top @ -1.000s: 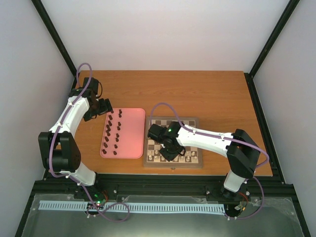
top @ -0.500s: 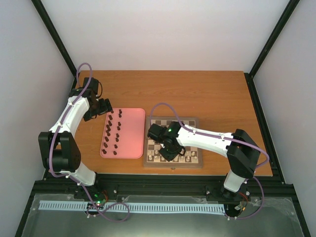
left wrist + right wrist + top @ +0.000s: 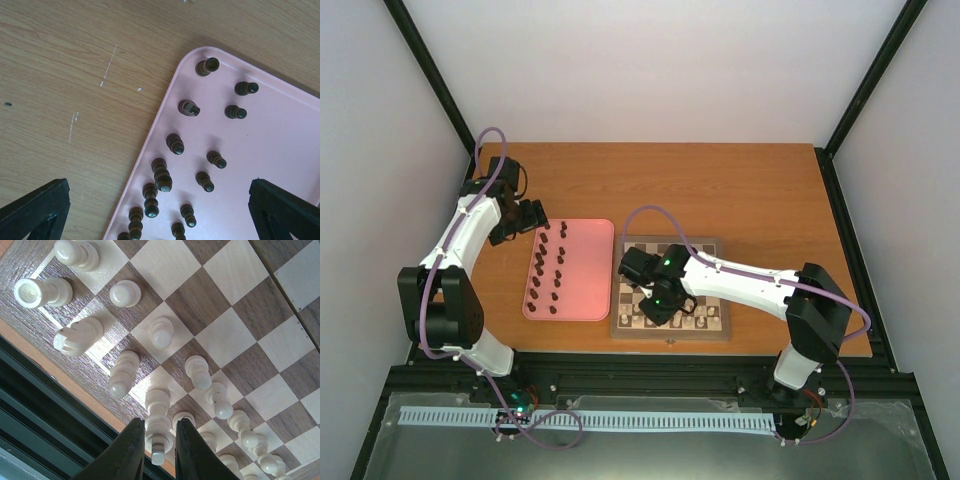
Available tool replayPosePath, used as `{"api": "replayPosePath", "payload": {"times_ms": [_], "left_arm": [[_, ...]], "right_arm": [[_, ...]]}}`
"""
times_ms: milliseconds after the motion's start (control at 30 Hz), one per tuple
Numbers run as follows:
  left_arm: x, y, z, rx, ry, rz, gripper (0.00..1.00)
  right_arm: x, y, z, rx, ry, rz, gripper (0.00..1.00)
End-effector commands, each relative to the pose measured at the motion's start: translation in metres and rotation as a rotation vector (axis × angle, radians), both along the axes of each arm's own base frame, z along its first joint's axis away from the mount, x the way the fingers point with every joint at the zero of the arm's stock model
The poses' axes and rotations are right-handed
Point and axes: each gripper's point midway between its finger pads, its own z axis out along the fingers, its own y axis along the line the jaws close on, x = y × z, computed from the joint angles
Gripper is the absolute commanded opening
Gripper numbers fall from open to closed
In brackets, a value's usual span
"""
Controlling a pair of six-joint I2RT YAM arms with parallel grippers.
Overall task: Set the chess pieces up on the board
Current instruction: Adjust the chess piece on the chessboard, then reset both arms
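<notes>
Orange-brown tabletop: right gripper clamps a cream chess piece upright over the board, left gripper gaping

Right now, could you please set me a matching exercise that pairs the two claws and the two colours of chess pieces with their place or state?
Things:
1. dark brown chess pieces
2. cream-white chess pieces
3. left claw
4. right claw

Places or states:
A. closed on a single cream-white chessman
B. standing on the chessboard
C. open wide above the tray's edge
D. on the pink tray

Pairs: 1-D, 2-B, 3-C, 4-A.
</notes>
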Motion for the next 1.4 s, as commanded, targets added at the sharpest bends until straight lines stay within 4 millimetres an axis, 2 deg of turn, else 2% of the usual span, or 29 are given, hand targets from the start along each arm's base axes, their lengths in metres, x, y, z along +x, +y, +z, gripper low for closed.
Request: {"api": "replayPosePath", "payload": {"times_ms": [0,400,633,833,933,1367], "left_arm": [[0.008,0.000,0.009,0.008,-0.030,-0.011,1.00],[0.007,0.000,0.008,0.010,-0.027,-0.010,1.00],[0.007,0.000,0.007,0.010,-0.025,-0.011,1.00],[0.006,0.000,0.005,0.009,-0.021,-0.012,1.00],[0.006,-0.001,0.005,0.007,-0.023,-0.012,1.00],[0.008,0.000,0.005,0.008,-0.021,-0.010,1.00]], "right_arm": [[0.003,0.006,0.010,0.031,-0.016,0.011,0.19],[0.000,0.006,0.012,0.034,-0.010,0.010,0.29],[-0.007,0.006,0.010,0.037,0.016,0.020,0.29],[-0.004,0.001,0.008,0.010,0.003,-0.007,0.30],[-0.002,-0.003,0.006,-0.015,-0.009,-0.018,0.36],[-0.008,-0.001,0.005,0.005,0.021,0.004,0.33]]}}
